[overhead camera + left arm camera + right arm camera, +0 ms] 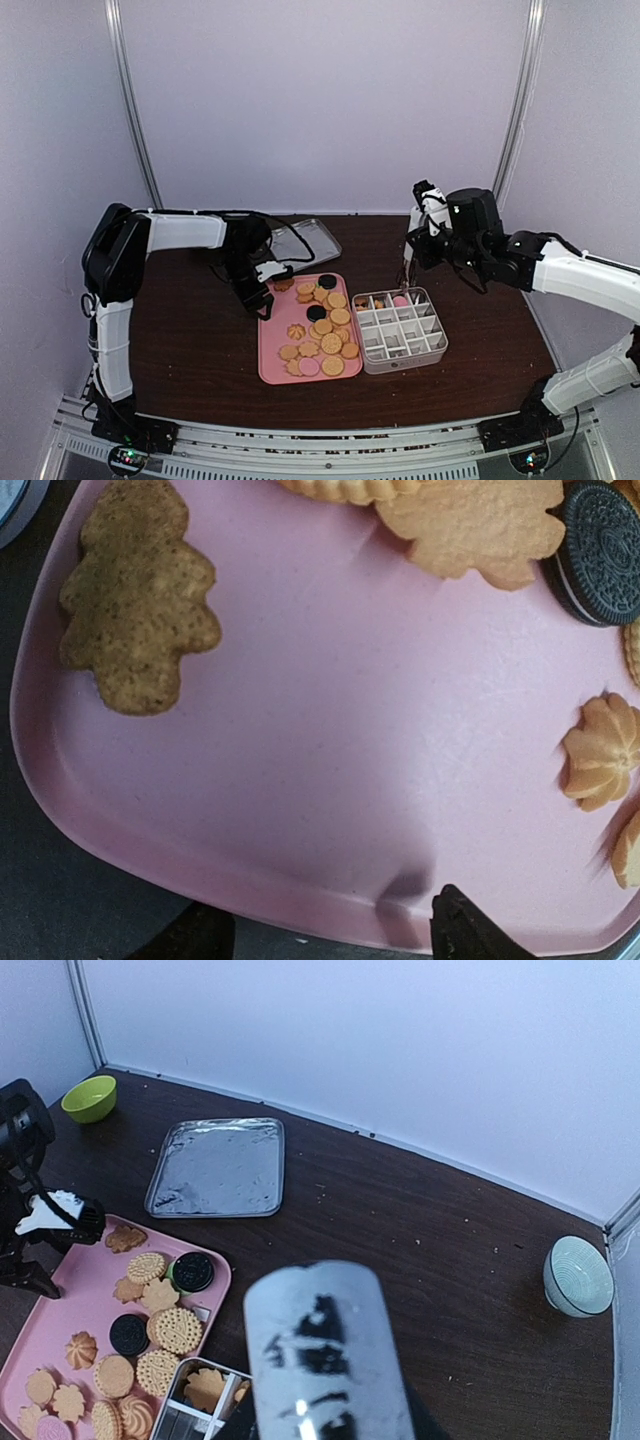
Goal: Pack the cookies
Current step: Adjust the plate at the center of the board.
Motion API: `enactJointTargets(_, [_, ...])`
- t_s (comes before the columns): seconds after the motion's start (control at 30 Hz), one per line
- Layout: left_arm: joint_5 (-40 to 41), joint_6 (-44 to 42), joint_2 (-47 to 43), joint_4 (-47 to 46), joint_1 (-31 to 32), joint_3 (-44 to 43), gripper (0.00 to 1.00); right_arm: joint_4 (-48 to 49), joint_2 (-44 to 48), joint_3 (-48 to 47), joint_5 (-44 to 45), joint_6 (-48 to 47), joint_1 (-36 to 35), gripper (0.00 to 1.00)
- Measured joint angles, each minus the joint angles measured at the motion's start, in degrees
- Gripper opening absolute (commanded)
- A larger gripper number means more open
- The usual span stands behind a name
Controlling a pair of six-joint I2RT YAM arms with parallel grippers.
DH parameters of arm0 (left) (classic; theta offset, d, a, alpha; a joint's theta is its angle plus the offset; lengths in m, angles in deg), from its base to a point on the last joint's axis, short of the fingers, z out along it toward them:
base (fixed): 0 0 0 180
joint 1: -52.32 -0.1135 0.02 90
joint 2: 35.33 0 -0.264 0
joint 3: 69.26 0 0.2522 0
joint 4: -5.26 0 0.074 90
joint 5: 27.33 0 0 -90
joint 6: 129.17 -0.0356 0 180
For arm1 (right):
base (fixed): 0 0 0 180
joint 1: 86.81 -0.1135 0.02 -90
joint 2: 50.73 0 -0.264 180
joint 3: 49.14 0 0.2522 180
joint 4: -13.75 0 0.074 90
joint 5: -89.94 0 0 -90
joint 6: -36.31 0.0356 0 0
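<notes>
Open and empty over a corner of the pink tray, the left gripper has the brown tree-shaped cookie at 10 o'clock in its wrist view, long axis 12-to-6, far nearer than the right arm.

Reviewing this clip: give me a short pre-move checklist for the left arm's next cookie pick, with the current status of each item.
1. Left gripper open and empty: ok, fingers apart with nothing between them.
2. Lined up on a cookie: not ok, it sits at the pink tray edge, and the brown tree-shaped cookie lies apart from it.
3. Cookies left on the tray: ok, many.
4. Divided box has room: ok, near compartments look empty.
5. Right gripper state: cannot tell, a blurred pale object blocks part of its view.
</notes>
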Motion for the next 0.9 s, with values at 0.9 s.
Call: enactJointTargets(0.9, [4.52, -3.67, -5.07, -6.93, 0.20, 8.70, 0.67, 6.43, -5.97, 3.91, 1.40, 0.87, 5.01, 0.26])
